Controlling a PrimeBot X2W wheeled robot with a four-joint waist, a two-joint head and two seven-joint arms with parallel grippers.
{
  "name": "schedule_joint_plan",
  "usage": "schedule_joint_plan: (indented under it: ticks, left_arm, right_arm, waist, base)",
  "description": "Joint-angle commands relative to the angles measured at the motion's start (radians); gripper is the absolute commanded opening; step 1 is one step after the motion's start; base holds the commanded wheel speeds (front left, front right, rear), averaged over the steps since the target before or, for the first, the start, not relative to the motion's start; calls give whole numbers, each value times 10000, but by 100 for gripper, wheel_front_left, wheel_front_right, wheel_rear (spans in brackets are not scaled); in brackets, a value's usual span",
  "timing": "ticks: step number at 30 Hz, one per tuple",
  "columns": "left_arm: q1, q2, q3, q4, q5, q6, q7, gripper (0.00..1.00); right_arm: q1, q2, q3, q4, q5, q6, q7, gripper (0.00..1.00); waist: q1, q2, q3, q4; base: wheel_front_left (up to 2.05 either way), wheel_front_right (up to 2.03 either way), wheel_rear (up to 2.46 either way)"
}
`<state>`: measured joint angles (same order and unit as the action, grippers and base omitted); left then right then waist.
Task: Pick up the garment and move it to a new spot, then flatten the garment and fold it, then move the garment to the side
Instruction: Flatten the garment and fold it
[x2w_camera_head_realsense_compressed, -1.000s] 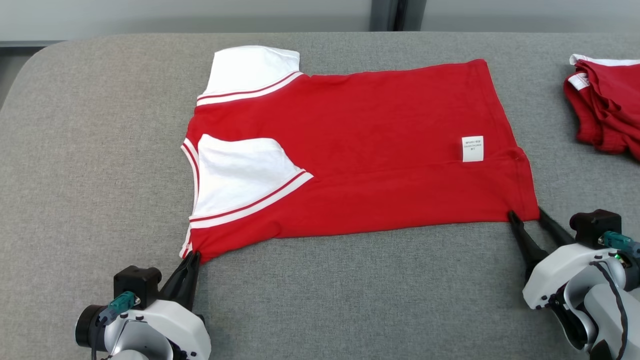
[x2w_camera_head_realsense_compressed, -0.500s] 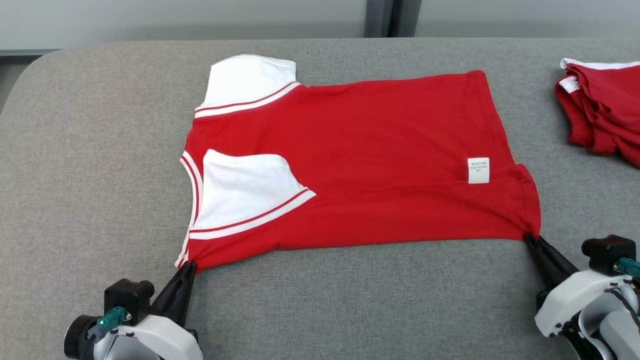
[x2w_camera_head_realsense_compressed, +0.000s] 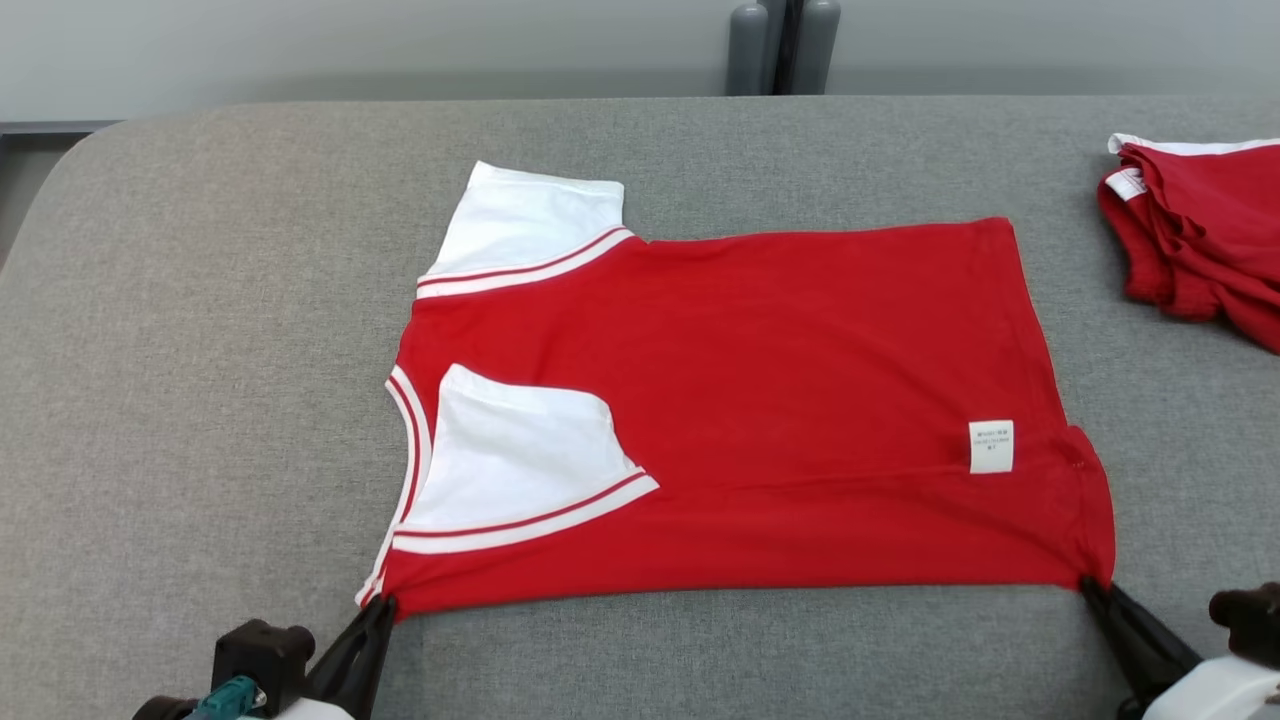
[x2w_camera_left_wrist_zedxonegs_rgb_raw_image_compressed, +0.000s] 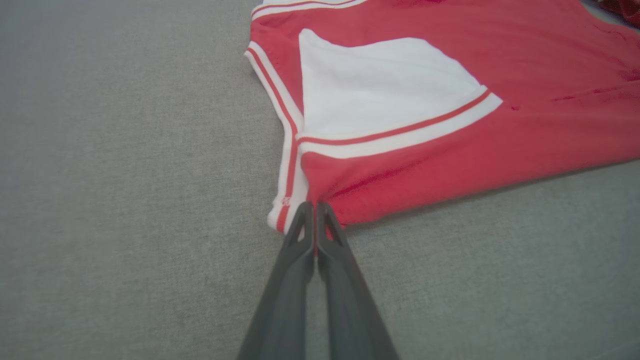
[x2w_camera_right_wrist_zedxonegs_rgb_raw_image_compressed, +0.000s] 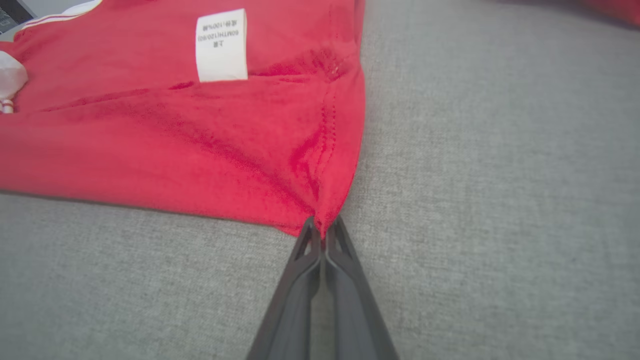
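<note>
The garment (x2w_camera_head_realsense_compressed: 760, 400) is a red T-shirt with white sleeves and striped trim, lying flat and partly folded on the grey padded table (x2w_camera_head_realsense_compressed: 200, 350); a white care label (x2w_camera_head_realsense_compressed: 991, 446) faces up near its right hem. My left gripper (x2w_camera_head_realsense_compressed: 383, 602) is shut on the garment's near-left corner by the neckline trim, as the left wrist view shows at the fingertips (x2w_camera_left_wrist_zedxonegs_rgb_raw_image_compressed: 314, 206). My right gripper (x2w_camera_head_realsense_compressed: 1089, 584) is shut on the near-right hem corner (x2w_camera_right_wrist_zedxonegs_rgb_raw_image_compressed: 325, 220), with the cloth bunched between its fingers.
A second red garment (x2w_camera_head_realsense_compressed: 1195, 250) lies crumpled at the table's far right. Two grey posts (x2w_camera_head_realsense_compressed: 780, 45) stand behind the table's far edge. Bare grey surface stretches to the left and along the front edge.
The right gripper closed on the hem corner. Both grippers drew the garment toward the table's front edge, and the head camera tilted so the scene sits lower in view.
</note>
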<state>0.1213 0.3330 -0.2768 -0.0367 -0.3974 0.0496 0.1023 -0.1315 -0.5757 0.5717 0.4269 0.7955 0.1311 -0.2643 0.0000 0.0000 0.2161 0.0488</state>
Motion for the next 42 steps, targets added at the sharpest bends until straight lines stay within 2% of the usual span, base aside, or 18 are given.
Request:
schedule_joint_plan:
  ticks: [1,5,15,16,17,18,19,20,21,22,23,30,33,37,42]
  left_arm:
    - [151,97,11,-73,-54,81,118,0]
    - [314,97,-68,-119,-183,102,402,0]
    - [337,-55,1,228,-377,363,623,0]
    - [327,-56,-4,257,-378,383,613,0]
    - [314,-74,1,267,-383,406,571,0]
    - [279,-80,9,267,-343,421,499,0]
    - [238,-87,25,283,-282,464,420,28]
    - [211,-108,26,309,-263,496,378,46]
    - [176,-128,33,315,-251,518,336,77]
    - [145,-138,35,316,-246,534,300,94]
    - [127,-149,45,314,-259,570,292,100]
    - [74,-173,518,-129,-388,950,-95,100]
    - [-95,-376,986,-547,-589,1216,-711,100]
    - [-474,-715,1155,-783,-644,1316,-1355,100]
    - [-1059,-1031,765,-610,-433,1130,-1804,100]
  right_arm:
    - [352,-138,61,-203,157,-4,127,0]
    - [727,-222,-22,-754,263,-5,413,0]
    - [878,-96,-171,-810,393,-5,855,0]
    - [871,-87,-214,-801,357,-5,861,2]
    - [840,-99,-262,-791,279,-5,842,28]
    - [798,-86,-310,-774,259,-5,820,38]
    - [767,-67,-349,-751,225,-5,819,46]
    - [723,-64,-384,-726,176,-5,809,69]
    - [677,-50,-429,-725,125,-5,775,82]
    - [656,-22,-457,-723,93,-5,757,92]
    - [643,-22,-494,-714,26,-5,752,100]
    - [579,-118,-1400,-734,-423,-4,365,100]
    - [372,108,-2306,-893,-1380,-4,79,100]
    - [30,835,-2930,-1405,-2615,-2,-24,100]
    - [-258,2128,-3380,-2544,-3845,-4,-30,100]
  waist:
    - [0,0,-37,-26]
    - [0,0,-61,-139]
    - [0,0,-139,-191]
    - [0,0,-144,-192]
    - [0,0,-148,-193]
    - [0,0,-149,-194]
    - [0,0,-152,-190]
    - [0,0,-155,-186]
    - [0,0,-157,-184]
    - [0,0,-164,-186]
    - [0,0,-168,-188]
    - [0,0,-208,-205]
    - [0,0,-299,-287]
    - [0,0,-411,-393]
    - [0,0,-462,-519]
  base:
    - [0,0,0]
    - [0,0,0]
    - [0,0,0]
    - [0,0,0]
    - [0,0,0]
    - [0,0,0]
    - [0,0,0]
    - [0,0,0]
    - [0,0,0]
    - [0,0,0]
    - [0,0,0]
    - [0,0,0]
    - [0,0,0]
    - [0,0,0]
    - [0,0,0]
